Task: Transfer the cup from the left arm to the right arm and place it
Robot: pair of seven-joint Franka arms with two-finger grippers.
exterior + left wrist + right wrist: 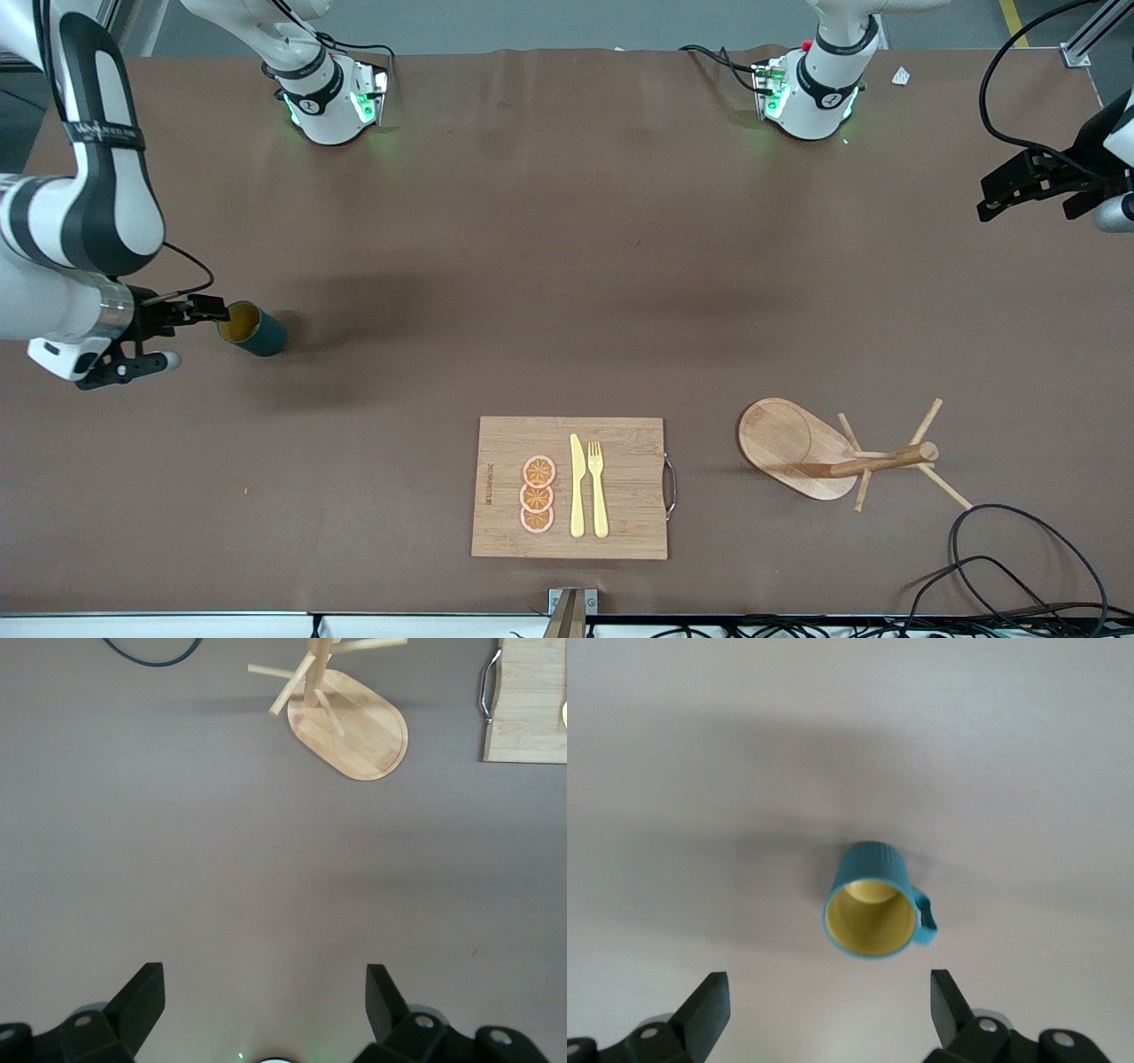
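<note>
The cup [252, 329] stands on the surface [567, 292] toward the right arm's end, placed; the right gripper [824, 1005] hangs over it, spread and empty. Retreat seems next. The left gripper [266, 1001], spread, waits.

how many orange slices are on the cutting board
3. The orange slices sit in a short column on the cutting board, beside the yellow knife: one farthest from the front camera, one in the middle, one nearest it.
</note>
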